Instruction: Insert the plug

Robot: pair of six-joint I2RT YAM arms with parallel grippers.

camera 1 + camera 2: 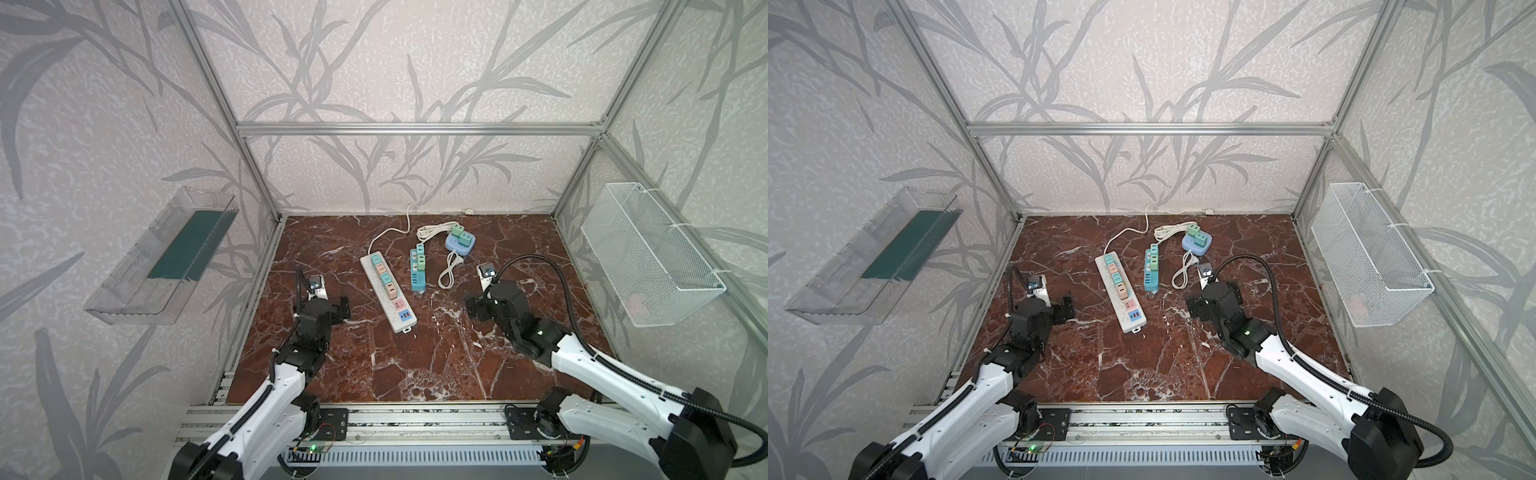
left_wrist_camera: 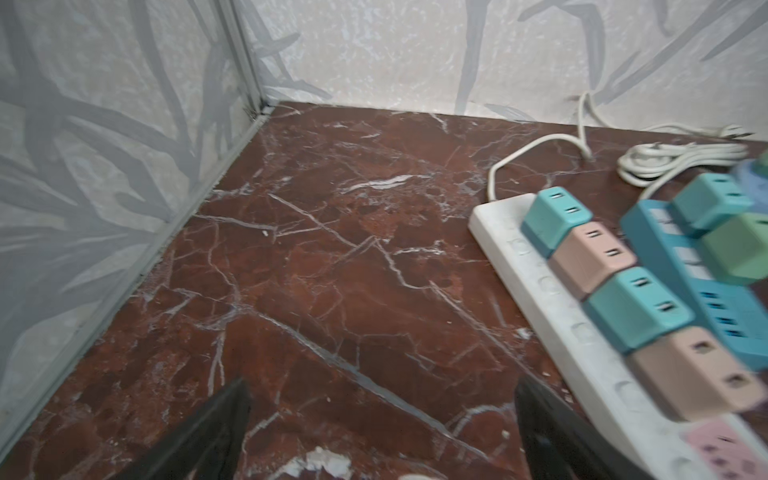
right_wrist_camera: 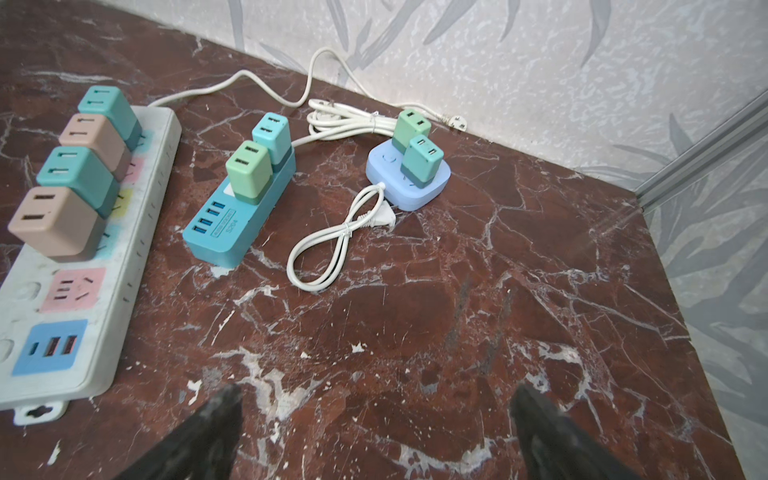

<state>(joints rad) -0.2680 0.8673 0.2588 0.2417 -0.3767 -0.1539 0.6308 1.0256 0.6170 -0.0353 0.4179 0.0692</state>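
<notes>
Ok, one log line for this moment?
left gripper: open, empty | right gripper: open, empty | white power strip: four chargers in | teal strip: two in | round hub: two in

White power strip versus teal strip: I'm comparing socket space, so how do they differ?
The white power strip is longer and carries four adapters; the teal strip is shorter and carries two. The white strip's cord trails loose toward the wall; the teal strip's cord is bundled. Both have USB ports at the near end.

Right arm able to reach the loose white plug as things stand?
Likely yes: the right gripper is open and empty, with bare table between it and the plug. The lilac socket sits right beside the plug, so room is tight.
</notes>
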